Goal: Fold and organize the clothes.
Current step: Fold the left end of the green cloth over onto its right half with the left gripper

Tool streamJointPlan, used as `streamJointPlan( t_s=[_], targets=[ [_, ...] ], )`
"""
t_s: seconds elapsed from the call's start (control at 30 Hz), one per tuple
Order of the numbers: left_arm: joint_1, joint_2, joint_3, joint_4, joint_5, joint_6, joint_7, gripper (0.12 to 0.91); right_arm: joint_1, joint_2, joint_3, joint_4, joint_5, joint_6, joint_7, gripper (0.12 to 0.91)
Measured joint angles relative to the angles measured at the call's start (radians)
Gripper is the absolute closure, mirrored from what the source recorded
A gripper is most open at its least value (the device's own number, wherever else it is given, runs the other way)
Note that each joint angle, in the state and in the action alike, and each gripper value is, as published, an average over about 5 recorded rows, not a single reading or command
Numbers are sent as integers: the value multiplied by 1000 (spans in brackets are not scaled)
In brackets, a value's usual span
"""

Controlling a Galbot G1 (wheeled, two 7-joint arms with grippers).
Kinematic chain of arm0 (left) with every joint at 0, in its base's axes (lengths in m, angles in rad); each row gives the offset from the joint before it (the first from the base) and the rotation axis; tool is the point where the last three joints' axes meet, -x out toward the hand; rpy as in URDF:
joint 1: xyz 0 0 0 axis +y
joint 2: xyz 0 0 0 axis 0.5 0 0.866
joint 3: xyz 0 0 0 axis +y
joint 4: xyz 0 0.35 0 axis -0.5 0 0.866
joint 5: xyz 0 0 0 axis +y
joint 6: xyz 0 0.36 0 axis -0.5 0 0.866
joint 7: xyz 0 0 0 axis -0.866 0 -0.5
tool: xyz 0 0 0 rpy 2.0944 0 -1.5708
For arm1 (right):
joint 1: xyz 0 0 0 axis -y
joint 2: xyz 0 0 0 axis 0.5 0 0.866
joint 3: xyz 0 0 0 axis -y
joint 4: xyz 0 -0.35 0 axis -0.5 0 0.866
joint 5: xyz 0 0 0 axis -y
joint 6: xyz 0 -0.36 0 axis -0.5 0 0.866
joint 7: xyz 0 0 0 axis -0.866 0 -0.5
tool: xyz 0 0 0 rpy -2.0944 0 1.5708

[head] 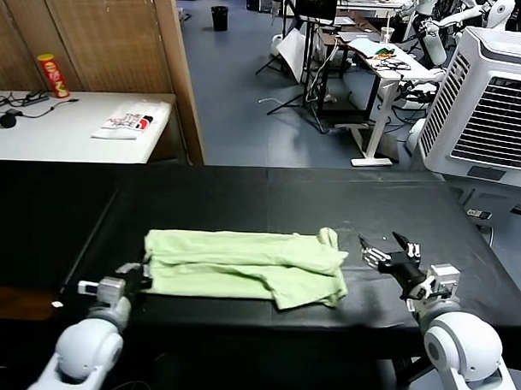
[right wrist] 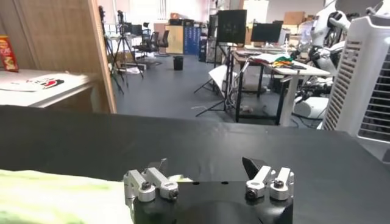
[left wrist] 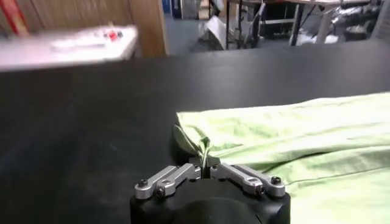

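The clothes, a pale light-green shirt, lie part-folded across the middle of the black table, with a bunched sleeve at the right end. My left gripper is at the shirt's left near corner, shut on a pinch of the green fabric. In the left wrist view the shirt spreads away from the gripper. My right gripper stands open just right of the shirt, apart from it, with nothing between its fingers. In the right wrist view the gripper shows wide open, with a strip of the shirt at the edge.
A white side table at the back left holds a red can and a white printed cloth. A wooden partition stands behind. A white cooler unit stands at the right; desks and stands fill the room beyond.
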Motion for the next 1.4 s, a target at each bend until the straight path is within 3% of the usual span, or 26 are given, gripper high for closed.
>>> streamJointPlan(
  t_s=[0.2, 0.4, 0.63, 0.77, 1.07, 1.4],
  targets=[
    [8, 175, -63, 60, 16, -35, 6, 875, -2, 13, -11, -6, -17, 0, 0, 227],
    [1, 220, -63, 30, -8, 13, -12, 875, -12, 25, -10, -5, -33, 0, 1, 227],
    [-42, 115, 23, -119, -173, 145, -80, 875, -44, 33, 14, 4, -53, 1, 1, 227],
    [-76, 31, 106, -192, -287, 192, -113, 875, -59, 35, 29, 8, -61, 2, 1, 227],
    [-160, -150, 281, -225, -385, 230, -172, 875, -77, 40, 41, 12, -73, 1, 1, 227],
    [-203, -266, 371, -194, -365, 235, -185, 875, -77, 45, 38, 10, -77, 1, 1, 227]
  ],
)
